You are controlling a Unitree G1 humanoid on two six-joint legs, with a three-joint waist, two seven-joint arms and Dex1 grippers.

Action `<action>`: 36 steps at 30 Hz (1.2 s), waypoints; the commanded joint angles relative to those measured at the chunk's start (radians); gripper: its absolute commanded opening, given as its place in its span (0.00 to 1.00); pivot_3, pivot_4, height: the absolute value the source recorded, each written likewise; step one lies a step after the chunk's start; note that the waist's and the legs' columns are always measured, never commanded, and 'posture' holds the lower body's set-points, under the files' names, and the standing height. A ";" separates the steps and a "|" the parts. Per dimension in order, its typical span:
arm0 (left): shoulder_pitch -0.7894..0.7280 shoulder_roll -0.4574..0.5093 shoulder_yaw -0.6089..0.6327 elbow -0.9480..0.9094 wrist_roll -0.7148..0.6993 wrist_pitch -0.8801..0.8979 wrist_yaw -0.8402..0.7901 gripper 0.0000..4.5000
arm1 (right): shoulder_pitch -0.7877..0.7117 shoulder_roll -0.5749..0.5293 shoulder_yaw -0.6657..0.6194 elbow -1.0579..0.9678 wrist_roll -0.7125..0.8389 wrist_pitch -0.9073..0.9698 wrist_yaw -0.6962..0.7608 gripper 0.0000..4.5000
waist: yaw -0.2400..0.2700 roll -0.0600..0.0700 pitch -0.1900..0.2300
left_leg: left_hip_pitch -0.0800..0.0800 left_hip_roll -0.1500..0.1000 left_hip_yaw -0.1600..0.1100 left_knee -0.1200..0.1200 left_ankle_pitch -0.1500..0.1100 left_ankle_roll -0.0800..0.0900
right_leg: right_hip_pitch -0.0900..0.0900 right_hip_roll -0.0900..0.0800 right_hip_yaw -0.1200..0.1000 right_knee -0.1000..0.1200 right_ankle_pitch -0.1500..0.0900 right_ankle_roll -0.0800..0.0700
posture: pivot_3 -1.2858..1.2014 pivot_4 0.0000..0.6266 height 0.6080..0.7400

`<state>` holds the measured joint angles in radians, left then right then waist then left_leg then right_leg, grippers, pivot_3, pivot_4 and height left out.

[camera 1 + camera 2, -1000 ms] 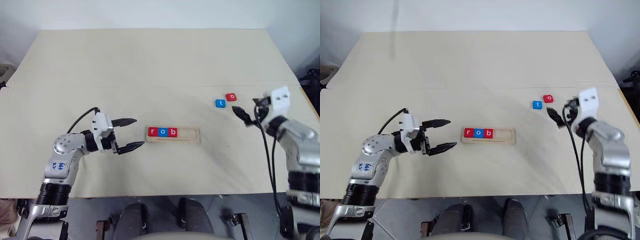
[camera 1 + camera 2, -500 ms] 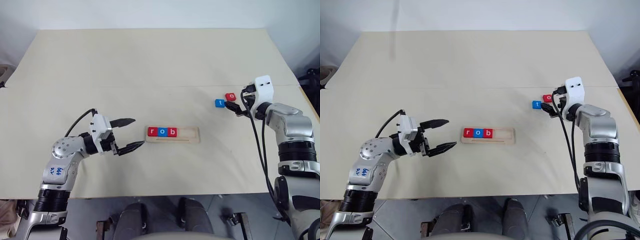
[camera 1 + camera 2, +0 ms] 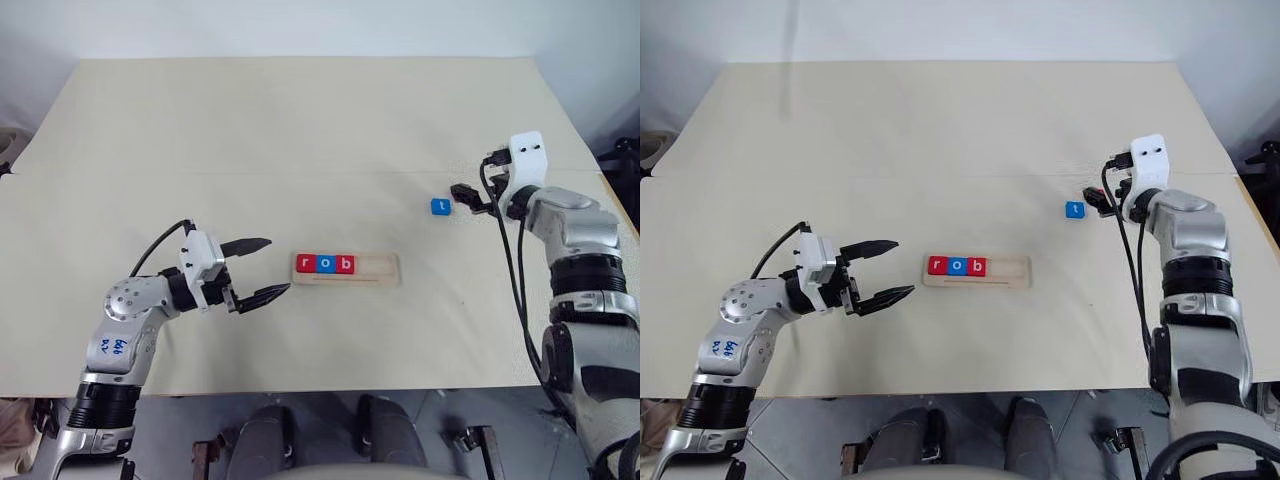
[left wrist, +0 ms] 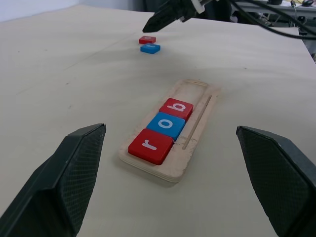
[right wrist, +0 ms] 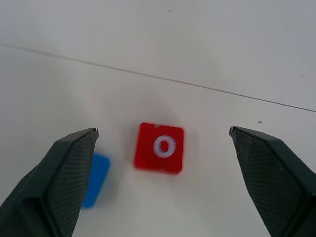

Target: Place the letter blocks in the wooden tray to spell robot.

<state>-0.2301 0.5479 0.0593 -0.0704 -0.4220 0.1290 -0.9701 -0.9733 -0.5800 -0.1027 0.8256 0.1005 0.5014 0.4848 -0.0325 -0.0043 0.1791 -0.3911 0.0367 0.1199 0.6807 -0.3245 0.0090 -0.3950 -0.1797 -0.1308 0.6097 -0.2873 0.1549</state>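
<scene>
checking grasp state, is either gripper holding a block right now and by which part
Nothing is held. The right gripper is open above the red o block, not touching it. The left gripper is open and empty, beside the wooden tray.

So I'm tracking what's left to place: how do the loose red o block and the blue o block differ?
The red o block lies loose on the table, beside the blue t block; the blue o block sits in the wooden tray between red r and b. The red one lies between the open right gripper's fingers; the blue one is untouched. Both are flat squares with a white o.
</scene>
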 commanded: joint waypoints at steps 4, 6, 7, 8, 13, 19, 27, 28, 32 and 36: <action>-0.006 -0.003 0.015 -0.038 -0.010 -0.013 0.012 1.00 | -0.081 0.034 0.003 0.159 -0.030 -0.082 -0.042 0.99 | 0.000 0.000 0.000 | 0.000 0.000 0.000 0.000 0.000 0.000 | 0.000 0.000 0.000 0.000 0.000 0.000 | 0.52 0.24 1.00; -0.001 -0.001 0.017 -0.041 -0.011 -0.014 0.014 1.00 | -0.090 0.039 0.003 0.185 -0.034 -0.084 -0.048 0.95 | 0.001 0.000 0.000 | 0.000 0.000 0.000 0.000 0.000 0.000 | 0.000 0.000 0.000 0.000 0.000 0.000 | 0.52 0.24 1.00; 0.001 -0.001 0.019 -0.042 -0.011 -0.014 0.016 1.00 | -0.095 0.040 0.003 0.194 -0.035 -0.080 -0.055 0.91 | 0.000 0.000 0.000 | 0.000 0.000 0.000 0.000 0.000 0.000 | 0.000 0.000 0.000 0.000 0.000 0.000 | 0.52 0.24 1.00; 0.003 0.000 0.020 -0.043 -0.011 -0.014 0.017 1.00 | -0.097 0.040 0.003 0.198 -0.035 -0.079 -0.055 0.84 | 0.000 0.000 0.000 | 0.000 0.000 0.000 0.000 0.000 0.000 | 0.000 0.000 0.000 0.000 0.000 0.000 | 0.52 0.24 1.00; 0.005 0.002 0.023 -0.042 -0.011 -0.016 0.021 1.00 | -0.101 0.033 -0.007 0.190 -0.024 -0.048 -0.061 0.48 | 0.001 0.000 0.000 | 0.000 0.000 0.000 0.000 0.000 0.000 | 0.000 0.000 0.000 0.000 0.000 0.000 | 0.52 0.24 1.00; -0.014 -0.006 0.012 -0.025 -0.007 -0.022 0.017 1.00 | -0.086 0.017 -0.020 0.169 -0.019 -0.035 -0.068 0.33 | 0.002 0.000 0.000 | 0.000 0.000 0.000 0.000 0.000 0.000 | 0.000 0.000 0.000 0.000 0.000 0.000 | 0.52 0.24 1.00; -0.034 -0.009 0.005 -0.003 -0.004 -0.030 0.004 1.00 | -0.049 0.009 -0.031 0.115 -0.014 -0.016 -0.051 0.33 | 0.001 0.000 0.000 | 0.000 0.000 0.000 0.000 0.000 0.000 | 0.000 0.000 0.000 0.000 0.000 0.000 | 0.52 0.24 1.00; -0.036 -0.008 0.004 -0.001 -0.004 -0.030 0.002 1.00 | -0.040 0.005 -0.036 0.092 -0.009 -0.007 -0.046 0.33 | 0.001 0.000 0.000 | 0.000 0.000 0.000 0.000 0.000 0.000 | 0.000 0.000 0.000 0.000 0.000 0.000 | 0.52 0.24 1.00; -0.041 -0.007 0.002 0.005 -0.004 -0.030 -0.005 1.00 | 0.042 -0.020 -0.066 -0.122 0.026 0.110 -0.036 0.33 | 0.005 0.000 0.000 | 0.000 0.000 0.000 0.000 0.000 0.000 | 0.000 0.000 0.000 0.000 0.000 0.000 | 0.52 0.24 1.00; -0.044 -0.007 -0.003 0.016 -0.003 -0.033 -0.020 1.00 | 0.226 -0.023 -0.125 -0.515 0.097 0.342 -0.061 0.33 | 0.007 0.000 0.000 | -0.001 0.000 -0.002 0.000 0.000 0.000 | 0.000 0.000 -0.001 -0.001 0.000 0.000 | 0.52 0.24 1.00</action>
<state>-0.2687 0.5417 0.0550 -0.0527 -0.4216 0.1155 -0.9797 -0.7748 -0.5843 -0.1885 0.4679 0.1608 0.7563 0.4356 -0.0251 -0.0042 0.1791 -0.3923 0.0370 0.1182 0.6805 -0.3245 0.0089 -0.3950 -0.1797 -0.1321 0.6088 -0.2873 0.1549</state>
